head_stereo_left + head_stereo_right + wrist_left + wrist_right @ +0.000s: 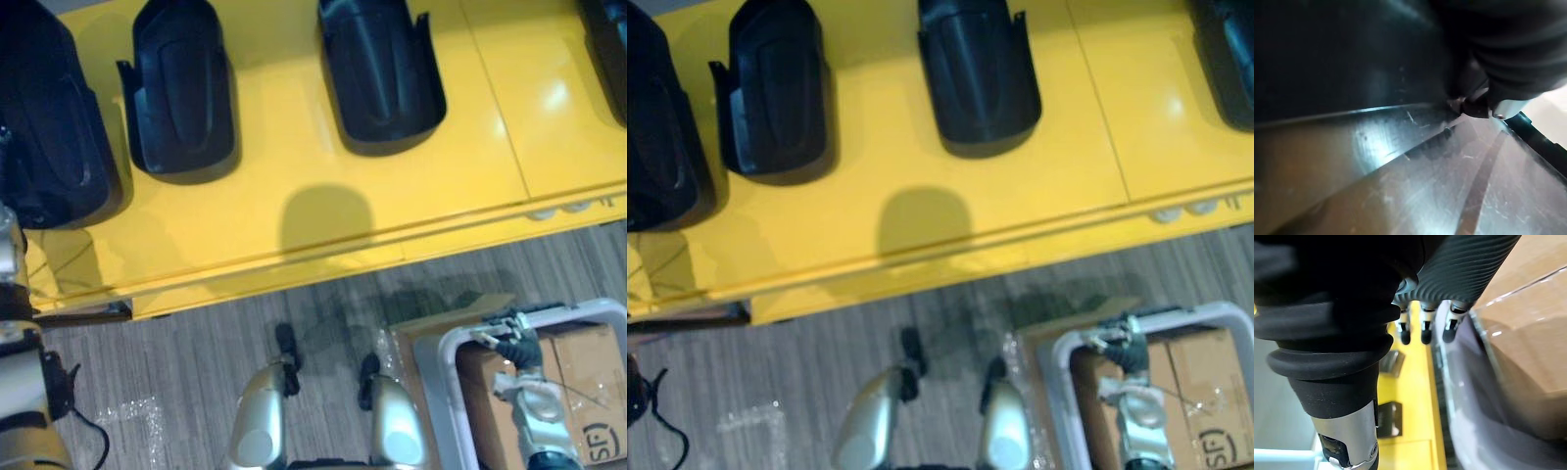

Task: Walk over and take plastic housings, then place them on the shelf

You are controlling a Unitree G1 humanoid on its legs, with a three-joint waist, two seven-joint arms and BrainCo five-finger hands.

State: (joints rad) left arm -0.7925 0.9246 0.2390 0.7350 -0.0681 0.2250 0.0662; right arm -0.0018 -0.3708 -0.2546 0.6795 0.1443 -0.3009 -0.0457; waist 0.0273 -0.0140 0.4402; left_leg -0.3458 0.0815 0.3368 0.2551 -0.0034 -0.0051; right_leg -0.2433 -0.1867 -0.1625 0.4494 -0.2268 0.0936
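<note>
Leftmost housing [49, 117]: big, black, at the left end of the yellow shelf [470, 147], partly cut off by the edge of the eye views. Close up in the left wrist view, a glossy dark inner wall with fine scratches and a raised rib. Further along the same shelf, a second housing [181, 93] and a third housing [382, 73], both hollow side up and apart from each other. A fourth housing [609, 29] at the far right edge.

Probably a thin moulded shell: light for its bulk and stiff in the walls, with some give likely at the open rim. Smooth enough to slip under hard fingertips. Hardly fragile, though liable to scuff. Best taken at a side wall near the rim, thumb inside and fingers outside, or by the notched corners at the flat end. Bulky enough, perhaps, to want both hands.

Left hand [1513, 54] right up against that leftmost housing, ribbed cover close over the plastic. Fingers hidden, so cannot tell whether clasped on it or loose.

Right hand [517, 351] low and well apart from the shelf, at the pale frame [441, 362] round a cardboard box [578, 372]. Fingers [1422, 330] straight and relaxed, holding nothing.
</note>
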